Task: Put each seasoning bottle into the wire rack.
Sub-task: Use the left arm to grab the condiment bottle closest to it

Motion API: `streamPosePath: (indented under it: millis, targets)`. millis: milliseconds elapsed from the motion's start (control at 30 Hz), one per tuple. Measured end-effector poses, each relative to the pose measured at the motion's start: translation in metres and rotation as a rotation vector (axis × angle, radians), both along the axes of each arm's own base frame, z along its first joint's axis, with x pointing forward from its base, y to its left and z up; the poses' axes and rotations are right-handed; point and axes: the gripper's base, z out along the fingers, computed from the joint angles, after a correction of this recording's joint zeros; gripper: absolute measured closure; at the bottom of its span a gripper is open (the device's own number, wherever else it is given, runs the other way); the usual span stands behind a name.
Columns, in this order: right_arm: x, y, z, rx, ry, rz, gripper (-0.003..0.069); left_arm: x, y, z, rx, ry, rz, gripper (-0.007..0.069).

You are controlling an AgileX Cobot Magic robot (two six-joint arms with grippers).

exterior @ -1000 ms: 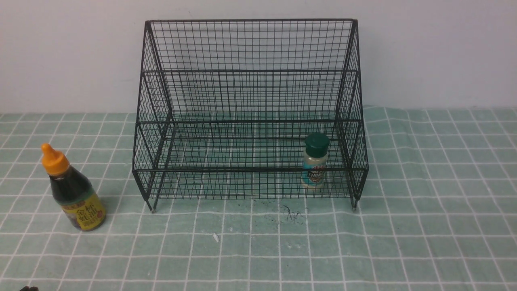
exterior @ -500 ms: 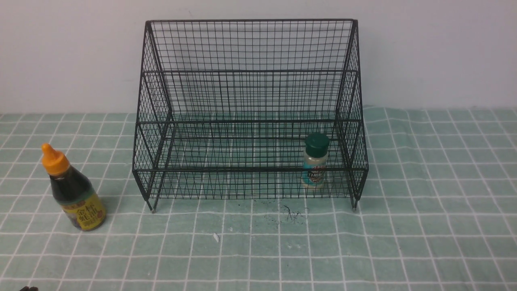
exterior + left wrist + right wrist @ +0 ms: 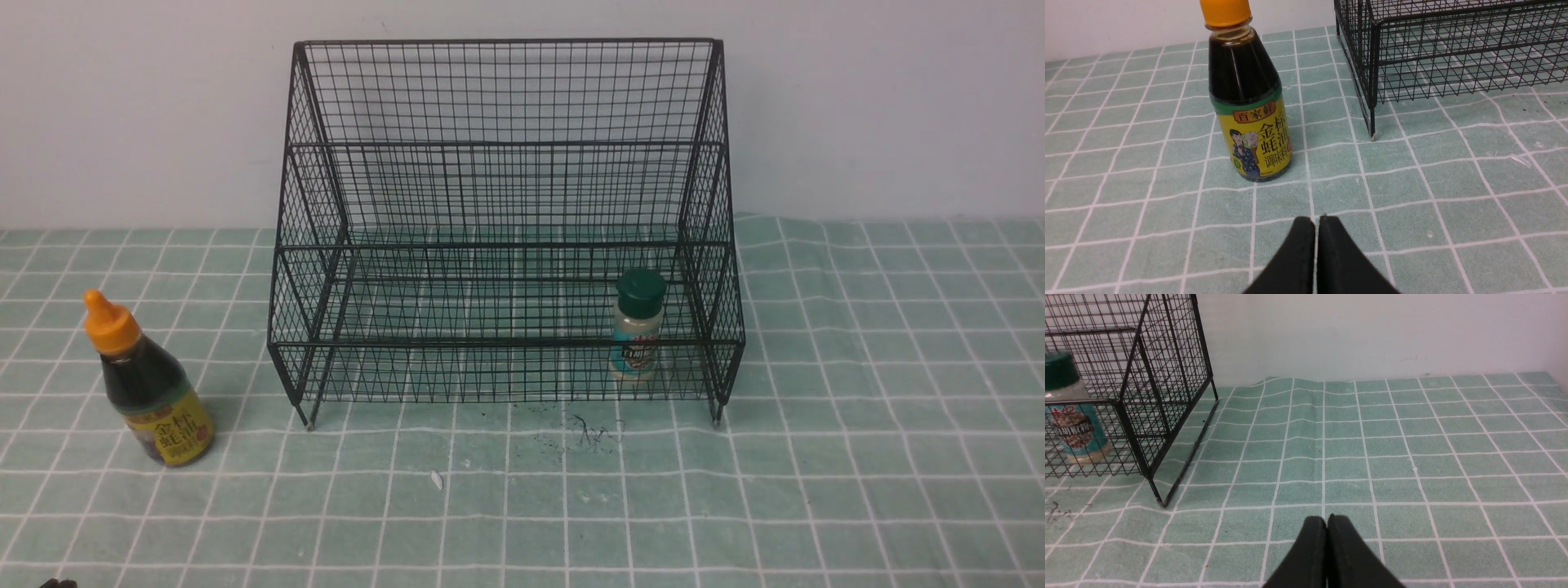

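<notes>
The front view is looking forward and down from the robot's side, taking in the whole black wire-mesh rack (image 3: 506, 343) at twelve o'clock. The left wrist view is facing the oyster-sauce bottle (image 3: 1251, 106) closely, the right wrist view the checked cloth (image 3: 1372, 465); each is sharing part of the rack with the front view.

the tablecloth (image 3: 857, 490) is muted green, crossed by a grid of white lines. at the left, the sauce bottle (image 3: 159, 392) is dark brown, nearly black, with an orange cap (image 3: 113, 328) and a yellow label (image 3: 174, 426) that carries a green upper band and red and dark print. the wire rack (image 3: 506, 344) is black, patterned in fine mesh. inside it, towards the right, the shaker (image 3: 638, 327) is clear with pale tan contents, a dark green cap (image 3: 641, 292) and a teal label (image 3: 1075, 426) with brown, red and white print. the wall (image 3: 882, 106) at the far side is plain, pale greyish white.
</notes>
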Motion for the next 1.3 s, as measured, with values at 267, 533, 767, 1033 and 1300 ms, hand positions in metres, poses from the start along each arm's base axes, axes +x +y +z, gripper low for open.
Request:
streamPosePath:
  millis: [267, 533, 767, 1033, 1300]
  targets:
    - [0.000, 0.000, 0.000, 0.000, 0.000, 0.000, 0.0672, 0.000, 0.000, 0.000, 0.000, 0.000, 0.000, 0.0631]
    - [0.000, 0.000, 0.000, 0.000, 0.000, 0.000, 0.0672, 0.000, 0.000, 0.000, 0.000, 0.000, 0.000, 0.0631]
    - [0.000, 0.000, 0.000, 0.000, 0.000, 0.000, 0.0672, 0.000, 0.000, 0.000, 0.014, 0.001, 0.001, 0.0631]
    - [0.000, 0.000, 0.000, 0.000, 0.000, 0.000, 0.0672, 0.003, -0.004, 0.016, -0.418, -0.142, 0.041, 0.0631]
    - [0.000, 0.000, 0.000, 0.000, 0.000, 0.000, 0.0672, 0.001, 0.010, 0.055, -0.704, -0.522, 0.124, 0.0631]
